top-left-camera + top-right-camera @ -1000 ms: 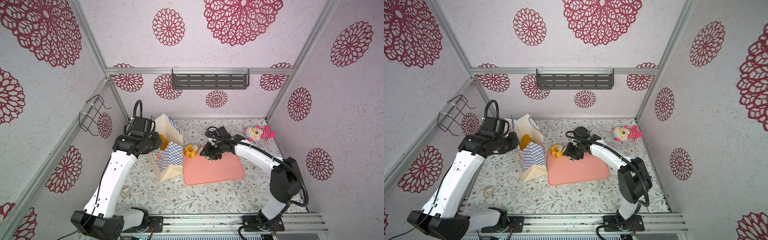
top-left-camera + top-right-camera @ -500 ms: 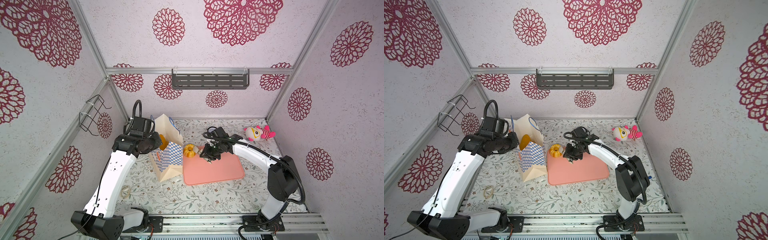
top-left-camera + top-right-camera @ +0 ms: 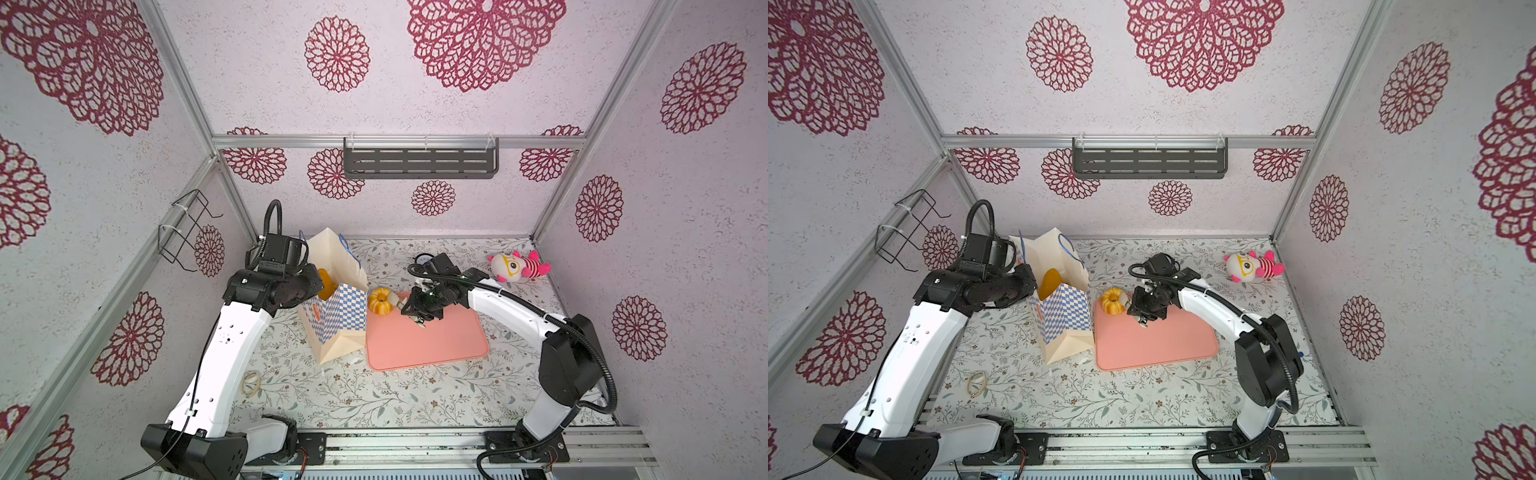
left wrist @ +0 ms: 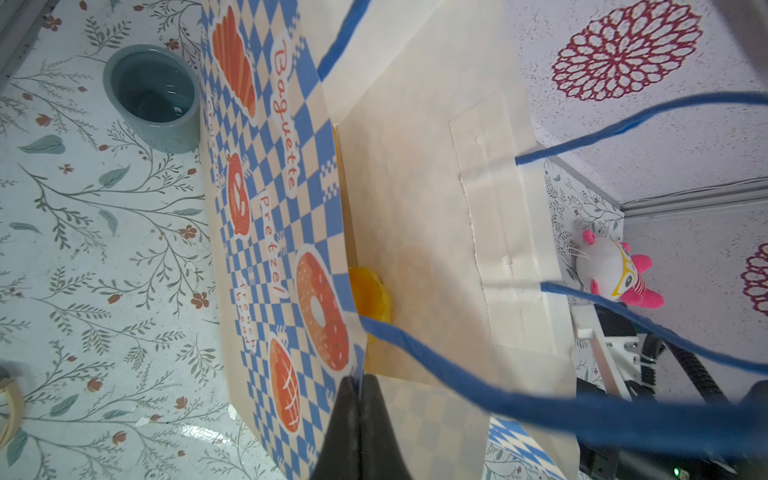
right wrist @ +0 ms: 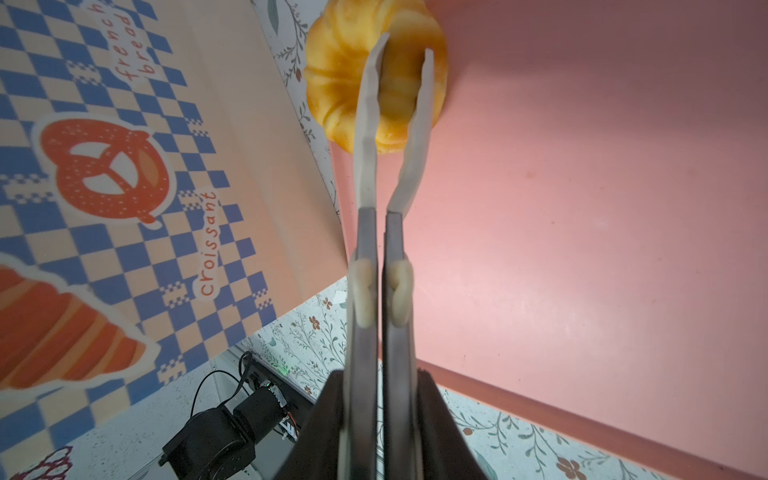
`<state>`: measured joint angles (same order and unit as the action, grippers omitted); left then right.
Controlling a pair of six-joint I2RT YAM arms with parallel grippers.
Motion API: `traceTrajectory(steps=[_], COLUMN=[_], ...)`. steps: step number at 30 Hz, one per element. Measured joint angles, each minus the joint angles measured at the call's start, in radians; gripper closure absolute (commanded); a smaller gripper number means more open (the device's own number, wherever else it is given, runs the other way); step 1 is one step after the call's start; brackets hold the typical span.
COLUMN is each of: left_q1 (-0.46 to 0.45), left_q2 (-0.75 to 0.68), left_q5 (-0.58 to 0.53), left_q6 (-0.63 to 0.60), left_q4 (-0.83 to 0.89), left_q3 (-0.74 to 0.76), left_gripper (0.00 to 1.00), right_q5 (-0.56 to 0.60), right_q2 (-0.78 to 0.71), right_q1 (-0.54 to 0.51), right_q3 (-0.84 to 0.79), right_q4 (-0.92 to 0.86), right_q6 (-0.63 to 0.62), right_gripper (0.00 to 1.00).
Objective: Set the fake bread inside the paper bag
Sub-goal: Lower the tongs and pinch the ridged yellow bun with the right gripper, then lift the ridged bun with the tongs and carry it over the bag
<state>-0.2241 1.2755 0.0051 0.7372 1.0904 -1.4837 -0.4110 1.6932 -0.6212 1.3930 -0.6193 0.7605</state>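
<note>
— Golden-yellow fluted ring cake (image 5: 332, 83) pinched in tongs held by the right gripper (image 5: 405, 50), their tips closed tight across one side of the ring, at the corner of the pink tray (image 5: 582, 208).
— Beyond the fingertips?
— Cream paper bag (image 3: 332, 316) with blue checks, upright, just past the cake. Inside, a yellow loaf (image 3: 1049, 282) poking up.
— And the left gripper (image 4: 359, 399)?
— Clamped shut on the bag's rim, close by a blue cord handle (image 4: 415, 352). Well behind the right claw, a pink-and-white plush toy (image 3: 517, 268) on the floral mat (image 3: 374, 395).
</note>
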Motion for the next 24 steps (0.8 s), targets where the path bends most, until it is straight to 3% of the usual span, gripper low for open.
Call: traceTrajectory(steps=[12, 24], left_q1=[0.0, 0.0], left_q2=[0.0, 0.0], left_q5=[0.0, 0.003], left_q6=[0.0, 0.0], left_q4=[0.0, 0.0], left_q3=[0.0, -0.003], left_gripper=[1.0, 1.0], right_q5=[0.057, 0.098], right_q2=[-0.158, -0.175], right_q1=[0.033, 0.037], right_q3=[0.077, 0.451], right_q4=[-0.102, -0.183], right_q6=[0.0, -0.037], right_gripper=[1.0, 1.0])
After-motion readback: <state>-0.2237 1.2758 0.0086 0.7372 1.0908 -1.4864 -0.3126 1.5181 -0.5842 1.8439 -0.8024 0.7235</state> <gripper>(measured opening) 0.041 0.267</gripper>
